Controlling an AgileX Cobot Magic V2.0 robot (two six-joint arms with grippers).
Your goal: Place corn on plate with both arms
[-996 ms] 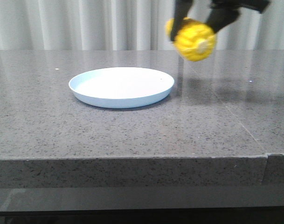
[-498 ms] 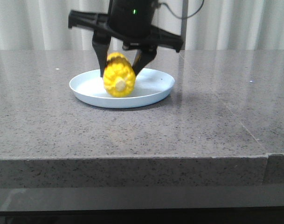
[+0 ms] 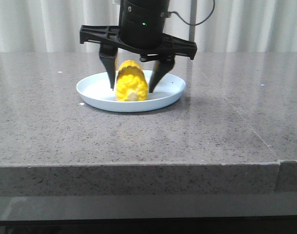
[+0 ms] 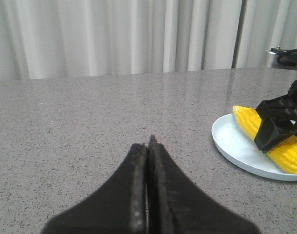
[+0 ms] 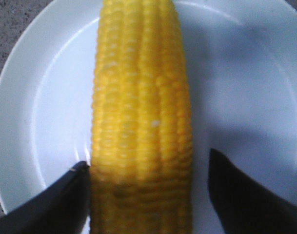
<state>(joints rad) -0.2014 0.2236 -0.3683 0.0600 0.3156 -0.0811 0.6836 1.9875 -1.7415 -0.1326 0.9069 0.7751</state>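
Right hand [image 3: 133, 85] open astride the corn [image 3: 131, 82], on the plate [image 3: 170, 94].

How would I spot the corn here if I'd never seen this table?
Find the grey stone table, then the pale round plate on it. The corn lies in the plate between the right gripper's open fingers: the only bright yellow, kernel-covered thing there.

one corn [image 3: 131, 82] cob is lying on one plate [image 3: 175, 88], which is sitting on one table [image 3: 138, 136]. two grippers are showing: the right gripper [image 3: 133, 83] over the plate, and the left gripper [image 4: 147, 161] seen only in its own wrist view.
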